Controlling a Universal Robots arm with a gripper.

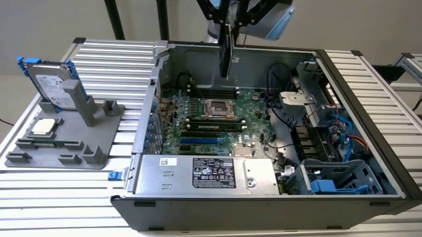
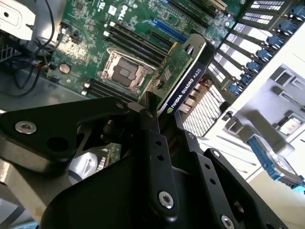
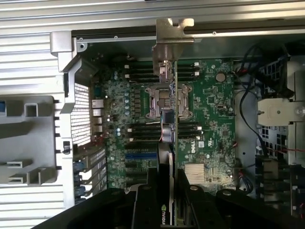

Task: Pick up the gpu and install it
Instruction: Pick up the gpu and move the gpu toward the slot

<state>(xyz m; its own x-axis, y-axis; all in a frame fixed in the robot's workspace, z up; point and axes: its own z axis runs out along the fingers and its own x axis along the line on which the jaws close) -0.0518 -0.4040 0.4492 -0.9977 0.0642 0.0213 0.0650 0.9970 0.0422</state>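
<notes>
The gpu (image 1: 226,52) hangs on end in the upper middle of the exterior view. It shows as a thin dark strip, gripped at its upper end by the hand (image 1: 232,22). Its lower end is in the air above the open computer case (image 1: 264,210), clear of the board below.

The hand is closed on the card. In the second wrist view its black fingers (image 2: 153,143) press on both faces of the gpu (image 2: 183,78), green board on one side and black cooler on the other. The hand (image 2: 164,112) holds the end away from the silver bracket (image 2: 196,44).

In the first wrist view the gpu (image 3: 172,119) is seen edge-on, running out from the hand (image 3: 169,193) to the bracket (image 3: 170,36). The motherboard (image 3: 209,109) lies beneath it, and the processor socket (image 3: 164,98) is partly behind its line.

In the exterior view the motherboard (image 1: 218,123) lies flat in the case at the frame's centre, with the socket (image 1: 216,108) in its middle. A grey power supply (image 1: 204,173) runs along the near wall at lower centre.

At the exterior view's left, outside the case, a grey holder (image 1: 99,148) rests on the slatted tabletop (image 1: 53,202). A hard drive (image 1: 49,84) in a blue frame stands upright on it in the upper left of the frame. A small square CPU chip (image 1: 45,127) lies flat just below the drive.
</notes>
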